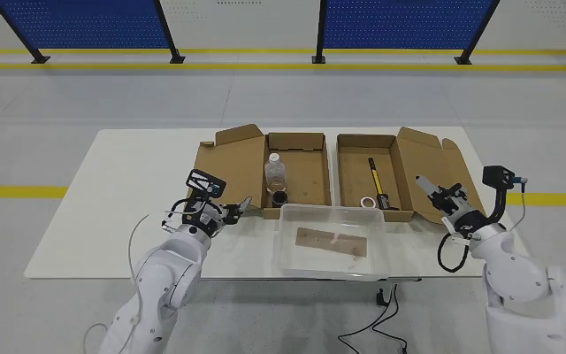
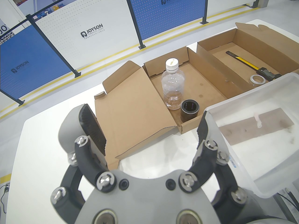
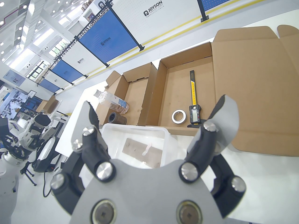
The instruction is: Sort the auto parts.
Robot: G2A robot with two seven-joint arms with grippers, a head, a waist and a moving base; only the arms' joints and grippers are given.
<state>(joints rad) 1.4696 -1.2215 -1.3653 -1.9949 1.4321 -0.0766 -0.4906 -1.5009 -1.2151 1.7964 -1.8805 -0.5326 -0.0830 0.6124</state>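
Note:
Two open cardboard boxes stand side by side on the white table. The left box [image 1: 301,146] holds a clear plastic bottle [image 2: 172,87] and a black cylindrical bushing [image 2: 189,110]. In the right box [image 1: 354,173] lie a black-and-yellow caliper [image 3: 193,96] and a metal ring [image 3: 179,116]. A clear plastic bin [image 1: 292,252] sits in front of the boxes with a brown strip on its floor. My left gripper [image 2: 149,123] hangs open and empty near the left box's flap. My right gripper [image 3: 158,113] stands open and empty beside the right box's flap [image 1: 438,173].
The boxes' flaps [image 1: 225,168] are spread open to either side. The table's left part [image 1: 115,195] is bare. Blue and white fence panels [image 1: 88,22] stand across the floor behind the table.

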